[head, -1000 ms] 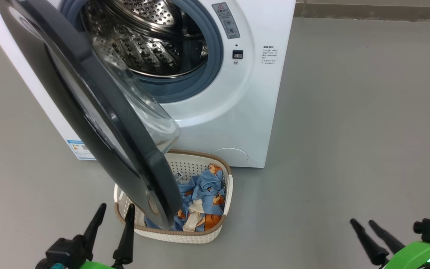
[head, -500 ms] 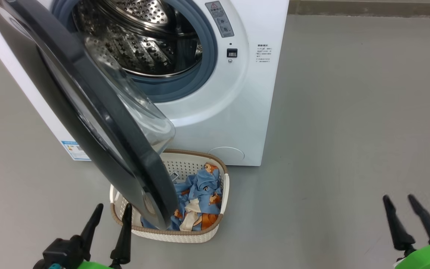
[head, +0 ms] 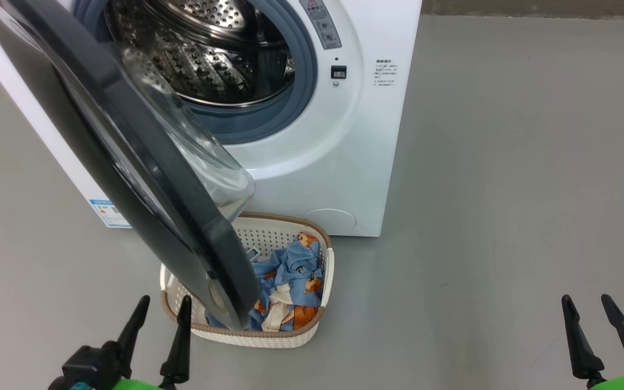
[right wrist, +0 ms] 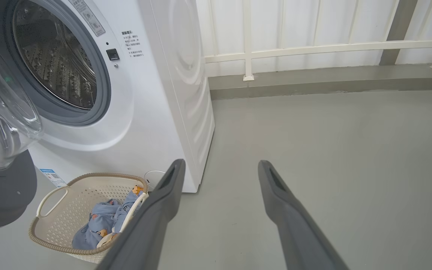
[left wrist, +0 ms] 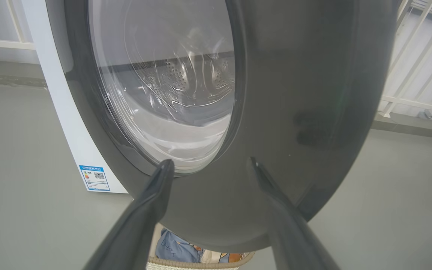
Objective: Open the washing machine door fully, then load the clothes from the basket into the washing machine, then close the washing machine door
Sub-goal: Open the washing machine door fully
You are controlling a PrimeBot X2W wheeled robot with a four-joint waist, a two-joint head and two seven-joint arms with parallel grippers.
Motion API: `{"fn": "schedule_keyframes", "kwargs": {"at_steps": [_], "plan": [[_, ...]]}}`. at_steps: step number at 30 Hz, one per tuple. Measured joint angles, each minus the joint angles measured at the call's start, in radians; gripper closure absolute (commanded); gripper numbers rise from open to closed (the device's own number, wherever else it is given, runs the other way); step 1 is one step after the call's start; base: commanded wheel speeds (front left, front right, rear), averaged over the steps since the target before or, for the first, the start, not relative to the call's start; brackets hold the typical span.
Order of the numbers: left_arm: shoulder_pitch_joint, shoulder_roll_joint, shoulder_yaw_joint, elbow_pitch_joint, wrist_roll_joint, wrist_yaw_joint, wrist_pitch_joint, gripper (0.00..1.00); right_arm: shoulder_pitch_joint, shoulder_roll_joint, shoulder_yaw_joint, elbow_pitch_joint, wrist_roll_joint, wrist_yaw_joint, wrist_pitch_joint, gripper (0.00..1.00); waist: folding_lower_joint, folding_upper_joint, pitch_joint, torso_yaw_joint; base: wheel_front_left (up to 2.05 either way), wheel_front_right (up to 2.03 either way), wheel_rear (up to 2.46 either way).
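The left gripper (head: 164, 299) rises from the near left of the head view. Its two dark fingers point forward, spread wide, with nothing between them. Its right fingertip shows just before the near left corner of the basket (head: 268, 340); whether they touch cannot be told. In the left wrist view the same fingers (left wrist: 152, 202) point at the lower outer face of the washing machine door (left wrist: 313, 112), and contact there cannot be told either.

The right gripper (head: 585, 298) stands at the near right, also spread wide and empty. It is over bare grey floor (head: 507, 189), well apart from the basket and the machine.

The basket sits on the floor just in front of the washing machine (head: 323, 162). The clothes (head: 290, 281) lie bundled in its right half. The door swings out from the machine's left side and stands partly open, nearly edge-on to the head view. Its lower rim hangs above the basket's left half and hides that part from above. The glass bowl (head: 203, 157) bulges from the door's inner face toward the machine.

Behind the door, the steel drum (head: 214, 59) is exposed inside the grey-blue seal (head: 268, 122). A blue label sticker (head: 107, 212) sits low on the machine's left side.

To the right of the basket and the machine, the floor runs bare to its far edge. In the right wrist view a raised kerb there carries a white railing (right wrist: 313, 48).
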Motion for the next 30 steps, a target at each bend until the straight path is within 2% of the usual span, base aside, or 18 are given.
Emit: {"fn": "schedule_keyframes", "kwargs": {"at_steps": [3, 4, 5, 6, 7, 13, 19, 24, 30], "plan": [[0.000, -0.001, 0.003, 0.004, 0.000, 0.000, 0.000, 0.00, 0.003, 0.011, -0.005, 0.004, -0.011, 0.000, 0.000, 0.00, 0.0000, 0.0000, 0.003, 0.002, 0.00, 0.00, 0.00], [0.000, -0.001, 0.005, 0.005, 0.000, 0.000, 0.000, 0.32, 0.003, 0.012, -0.006, 0.004, -0.012, 0.000, 0.000, 0.00, 0.0000, 0.0000, 0.003, 0.002, 0.00, 0.00, 0.00], [0.000, -0.001, 0.006, 0.006, 0.000, 0.000, 0.000, 0.83, 0.003, 0.013, -0.007, 0.006, -0.012, 0.000, 0.000, 0.00, 0.0000, 0.0000, 0.002, 0.002, 0.00, 0.00, 0.00], [-0.001, -0.001, 0.009, 0.006, 0.000, 0.000, 0.000, 0.83, 0.003, 0.014, -0.007, 0.007, -0.012, 0.000, 0.000, 0.00, 0.0000, 0.0000, 0.002, 0.003, 0.00, 0.00, 0.00], [-0.001, -0.002, 0.016, 0.005, 0.000, 0.000, 0.000, 1.00, 0.003, 0.014, -0.007, 0.007, -0.012, 0.000, 0.000, 0.00, 0.0000, 0.0000, 0.002, 0.003, 0.00, 0.00, 0.00], [-0.021, -0.019, 0.105, -0.069, 0.000, 0.000, 0.000, 1.00, 0.004, 0.015, -0.012, 0.007, -0.012, 0.000, 0.000, 0.00, 0.0000, 0.0000, 0.001, 0.008, 0.00, 0.00, 0.00], [-0.064, -0.053, 0.161, -0.298, 0.000, 0.000, 0.000, 1.00, 0.004, 0.016, -0.012, 0.003, -0.012, 0.000, 0.000, 0.00, 0.0000, 0.0000, 0.000, 0.010, 0.00, 0.00, 0.00], [-0.075, -0.061, 0.055, -0.482, 0.019, 0.000, -0.001, 1.00, 0.004, 0.016, -0.004, 0.002, -0.012, 0.000, 0.000, 0.00, 0.0000, 0.0000, 0.004, 0.009, 0.00, 0.00, 0.00], [-0.074, -0.060, -0.115, -0.486, 0.014, 0.000, -0.001, 1.00, 0.004, 0.016, 0.007, 0.005, -0.012, 0.000, 0.000, 0.00, 0.0000, 0.0000, 0.011, 0.006, 0.00, 0.00, 0.00]]}}
